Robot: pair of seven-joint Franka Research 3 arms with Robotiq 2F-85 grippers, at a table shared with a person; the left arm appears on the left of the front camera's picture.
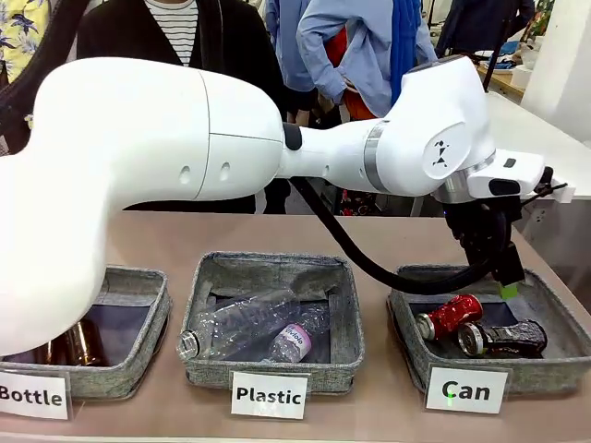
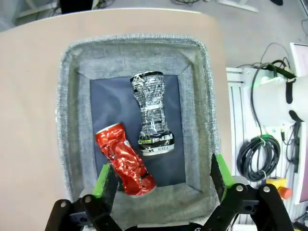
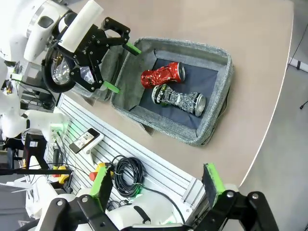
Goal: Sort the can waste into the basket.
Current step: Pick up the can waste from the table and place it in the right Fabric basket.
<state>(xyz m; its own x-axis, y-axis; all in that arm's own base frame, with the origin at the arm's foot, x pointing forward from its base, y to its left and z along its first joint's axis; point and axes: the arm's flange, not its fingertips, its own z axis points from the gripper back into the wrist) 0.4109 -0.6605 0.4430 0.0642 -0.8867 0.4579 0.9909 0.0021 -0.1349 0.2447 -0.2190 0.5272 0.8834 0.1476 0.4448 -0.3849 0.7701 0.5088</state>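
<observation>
Two crushed cans lie inside the grey "Can" basket (image 1: 554,300): a red can (image 1: 450,316) and, beside it, a black can (image 1: 503,339). My left gripper (image 1: 499,277) hangs just above the basket's back half, open, with nothing between its green pads. From the left wrist, the red can (image 2: 125,159) and black can (image 2: 151,113) rest on the dark lining of the basket (image 2: 70,120), below the open left gripper (image 2: 162,180). My right gripper (image 3: 156,185) stands open and empty, high off the table's side, looking down on the left gripper (image 3: 122,67), red can (image 3: 162,74), black can (image 3: 179,97) and basket (image 3: 216,101).
The "Plastic" basket (image 1: 343,314) in the middle holds clear plastic bottles (image 1: 245,323). The "Bottle" basket (image 1: 152,318) at the left holds brown bottles (image 1: 74,346). People stand at the far side. The left arm's cable (image 1: 369,263) loops over the table.
</observation>
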